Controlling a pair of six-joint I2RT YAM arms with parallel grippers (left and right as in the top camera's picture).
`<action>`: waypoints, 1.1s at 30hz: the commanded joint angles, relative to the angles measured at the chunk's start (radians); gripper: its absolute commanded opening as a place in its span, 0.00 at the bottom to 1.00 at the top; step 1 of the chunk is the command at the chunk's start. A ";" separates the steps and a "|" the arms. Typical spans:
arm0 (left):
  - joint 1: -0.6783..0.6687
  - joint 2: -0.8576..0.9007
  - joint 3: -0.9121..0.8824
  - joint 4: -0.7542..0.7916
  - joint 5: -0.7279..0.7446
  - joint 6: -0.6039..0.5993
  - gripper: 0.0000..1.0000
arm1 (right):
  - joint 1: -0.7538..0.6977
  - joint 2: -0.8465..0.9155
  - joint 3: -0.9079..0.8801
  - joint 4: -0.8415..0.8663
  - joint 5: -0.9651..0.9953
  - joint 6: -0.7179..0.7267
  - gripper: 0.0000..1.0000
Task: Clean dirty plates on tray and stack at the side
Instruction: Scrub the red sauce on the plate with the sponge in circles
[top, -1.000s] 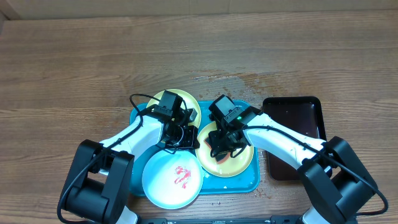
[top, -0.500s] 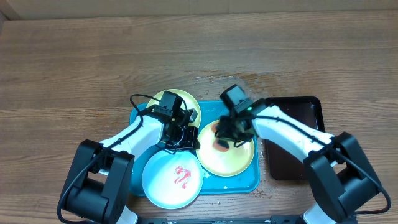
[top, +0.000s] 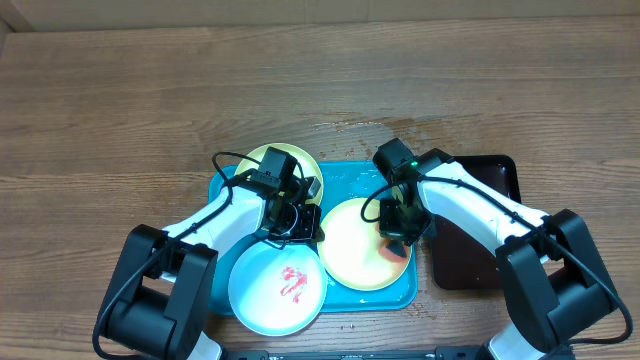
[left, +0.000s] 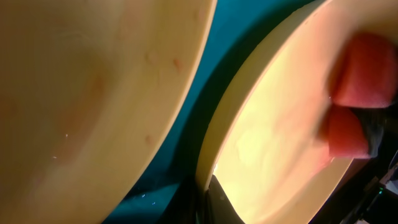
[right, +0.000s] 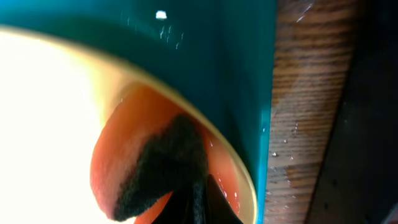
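Note:
The turquoise tray (top: 350, 182) holds three plates. A yellow-green plate (top: 285, 160) lies at the back left. A pale blue plate (top: 262, 290) with a red smear lies at the front left. A second yellow-green plate (top: 350, 248) lies at the right. My left gripper (top: 298, 222) is shut on this plate's left rim (left: 211, 155). My right gripper (top: 397, 240) is shut on a red sponge with a black pad (right: 149, 174) and presses it on the plate's right side. The sponge also shows in the left wrist view (left: 364, 93).
A dark brown-black tray (top: 480, 200) stands just right of the turquoise tray, with a strip of wet wooden table (right: 305, 93) between them. Water drops lie on the table behind the tray (top: 400, 128).
My right gripper has moved the sponge across the right yellow-green plate, from its middle to its right edge. The left gripper has kept its hold on the rim.

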 joint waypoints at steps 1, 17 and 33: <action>0.000 -0.004 0.003 0.001 0.016 -0.025 0.04 | 0.013 0.010 0.003 -0.016 -0.123 -0.177 0.04; 0.000 -0.004 0.003 0.002 0.021 -0.037 0.04 | 0.103 0.010 0.003 0.154 -0.448 -0.223 0.04; 0.000 -0.004 0.003 -0.003 0.021 -0.048 0.04 | 0.092 0.010 0.003 0.178 -0.068 0.106 0.04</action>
